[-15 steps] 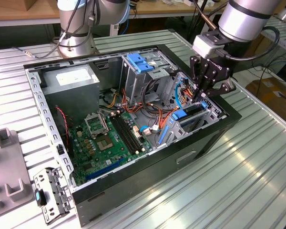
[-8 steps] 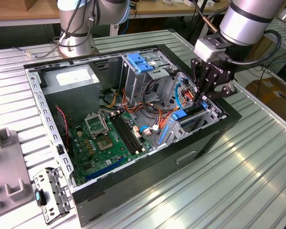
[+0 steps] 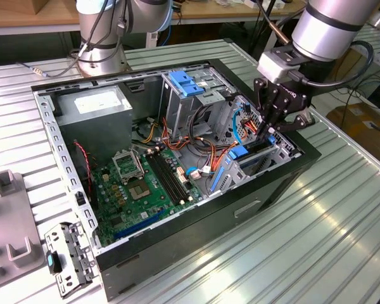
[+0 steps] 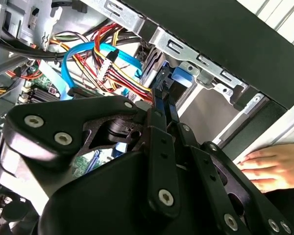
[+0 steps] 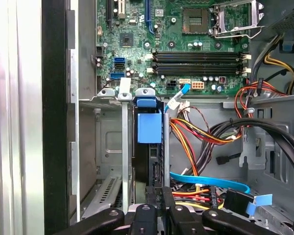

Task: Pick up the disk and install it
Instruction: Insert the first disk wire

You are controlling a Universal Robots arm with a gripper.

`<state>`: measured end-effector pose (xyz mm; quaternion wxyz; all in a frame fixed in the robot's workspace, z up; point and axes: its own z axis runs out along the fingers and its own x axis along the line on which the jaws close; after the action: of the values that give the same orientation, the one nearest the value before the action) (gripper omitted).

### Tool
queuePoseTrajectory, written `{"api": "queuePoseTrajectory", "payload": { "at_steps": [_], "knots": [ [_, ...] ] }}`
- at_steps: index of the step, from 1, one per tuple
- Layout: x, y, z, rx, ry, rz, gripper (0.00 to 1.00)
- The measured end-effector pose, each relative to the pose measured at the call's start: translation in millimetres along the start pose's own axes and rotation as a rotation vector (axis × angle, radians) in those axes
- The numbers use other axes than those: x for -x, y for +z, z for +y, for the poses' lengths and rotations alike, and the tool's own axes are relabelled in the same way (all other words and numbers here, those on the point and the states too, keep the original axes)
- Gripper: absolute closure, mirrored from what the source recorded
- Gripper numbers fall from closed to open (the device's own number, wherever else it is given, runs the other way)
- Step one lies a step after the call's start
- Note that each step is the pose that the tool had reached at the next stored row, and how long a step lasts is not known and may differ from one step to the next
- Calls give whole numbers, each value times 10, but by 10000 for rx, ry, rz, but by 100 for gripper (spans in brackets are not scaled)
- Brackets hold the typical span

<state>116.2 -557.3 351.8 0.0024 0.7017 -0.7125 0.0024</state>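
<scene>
Black gripper: lowered into open grey computer case, closed on blue-railed metal disk.
Arm: angled down over drive bay.

silver arm, black cable, black gripper linkage, silver screws.

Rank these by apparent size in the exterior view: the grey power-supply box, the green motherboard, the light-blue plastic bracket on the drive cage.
1. Green motherboard
2. Grey power-supply box, which lies farther from the camera, so it may look smaller than it is
3. Light-blue plastic bracket
</scene>
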Motion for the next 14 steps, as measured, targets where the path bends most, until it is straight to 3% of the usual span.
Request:
{"api": "queuePoseTrajectory", "payload": {
  "at_steps": [2,14],
  "knots": [
    [-1,7,6,-2,-230,2,84],
    [-3,44,7,6,-13,0,84]
  ]
}}
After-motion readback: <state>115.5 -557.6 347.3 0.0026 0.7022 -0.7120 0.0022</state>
